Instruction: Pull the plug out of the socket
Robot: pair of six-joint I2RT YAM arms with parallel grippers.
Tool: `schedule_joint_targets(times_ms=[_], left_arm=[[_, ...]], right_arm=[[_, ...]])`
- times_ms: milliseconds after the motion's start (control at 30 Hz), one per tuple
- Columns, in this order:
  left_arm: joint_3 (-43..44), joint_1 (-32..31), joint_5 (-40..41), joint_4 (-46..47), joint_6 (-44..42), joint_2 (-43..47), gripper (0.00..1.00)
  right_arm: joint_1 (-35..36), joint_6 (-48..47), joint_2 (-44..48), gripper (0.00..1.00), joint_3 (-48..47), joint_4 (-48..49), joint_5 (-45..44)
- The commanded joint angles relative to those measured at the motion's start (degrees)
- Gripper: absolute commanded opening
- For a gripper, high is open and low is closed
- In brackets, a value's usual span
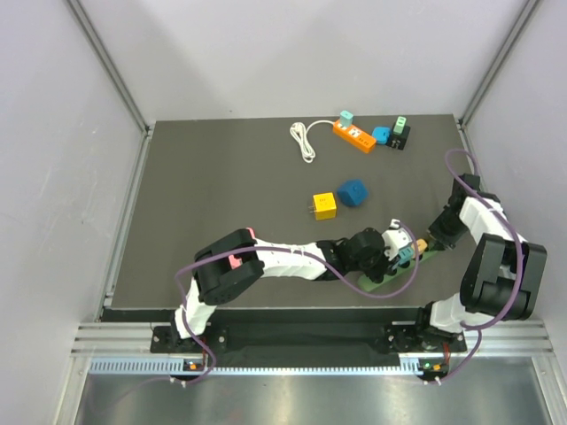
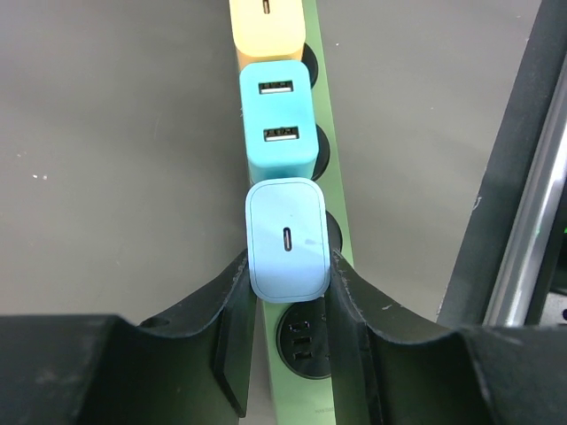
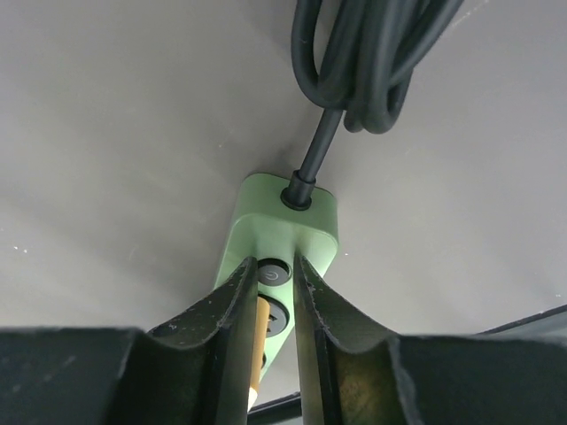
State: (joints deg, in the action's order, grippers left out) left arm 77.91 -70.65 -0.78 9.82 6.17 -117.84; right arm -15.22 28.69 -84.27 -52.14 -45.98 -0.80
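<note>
**While the strip is steadied, the plug sits in the left gripper's grasp**

Since the pale blue plug (image 2: 288,237) is seated in the green power strip (image 3: 266,226), with a black finger pressed against each of its sides, the step in hand looks like the grip just before the pull. The left gripper (image 2: 290,261) is closed onto that plug, its jaws only as far apart as the plug is wide. The strip lies at the near right of the table (image 1: 221,195), close to the right arm's base.

Next in the row stand a teal plug (image 2: 278,119), touching or almost touching the pale one, and a yellow-orange plug (image 2: 266,27) beyond it. An empty socket (image 2: 306,341) shows on the near side, between the fingers.

At the strip's cord end the right gripper (image 3: 275,264) stands with its fingers narrowly apart over the power button (image 3: 273,273). I cannot tell whether it clamps anything or only presses down. The black cord (image 3: 372,62) loops away from there.

The next move, as I judge it, calls for a straight lift along the pins, away from the strip's face, with the strip held down so it does not rise too.

No brand or wording can be read. Only a power symbol on the button, a slot-shaped port on the pale plug and two rectangular ports on the teal one.
</note>
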Motion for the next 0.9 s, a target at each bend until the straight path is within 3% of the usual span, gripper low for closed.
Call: schedule_joint_targets(times_ms=[0,233,333,367,467,567,700,767,800,867], left_arm=[[0.7,-0.4,-5.7,5.7,2.1,2.9,0.00],[-1.7,3.5,-14.4,14.2,11.4,3.5,0.00],[0.5,1.1,-6.7,8.3,3.5,3.5,0.00],[1.0,0.0,-0.8,6.9,0.9,3.3,0.00],[1.5,-2.2,3.8,5.4,-3.8,3.1,0.00],[-1.9,-2.2,3.8,10.7,-0.7,4.9,0.00],[-8.0,0.6,-6.6,23.6,8.3,7.2,0.00],[-6.7,-0.5,-3.7,20.2,4.5,7.7,0.00],[-5.3,-3.1,4.0,18.3,-2.6,7.9,0.00],[-4.7,-5.7,10.1,16.5,-10.4,7.2,0.00]], right_arm=[[1.2,1.5,-3.1,0.23,2.1,4.0,-1.0],[1.5,3.0,-6.3,0.21,7.4,7.9,-3.2],[1.9,3.6,-5.4,0.21,8.5,8.5,-3.5],[1.9,3.8,-5.3,0.21,8.3,8.2,-3.8],[1.9,4.1,-5.5,0.21,8.2,7.7,-4.7],[2.0,4.8,-5.4,0.21,8.7,7.6,-5.1],[2.1,5.1,-5.2,0.20,8.7,7.0,-5.6],[2.1,5.0,-5.2,0.21,8.6,7.0,-5.6],[2.2,5.0,-5.3,0.20,8.6,7.0,-5.6],[2.2,5.0,-5.2,0.20,8.6,6.8,-5.7]])
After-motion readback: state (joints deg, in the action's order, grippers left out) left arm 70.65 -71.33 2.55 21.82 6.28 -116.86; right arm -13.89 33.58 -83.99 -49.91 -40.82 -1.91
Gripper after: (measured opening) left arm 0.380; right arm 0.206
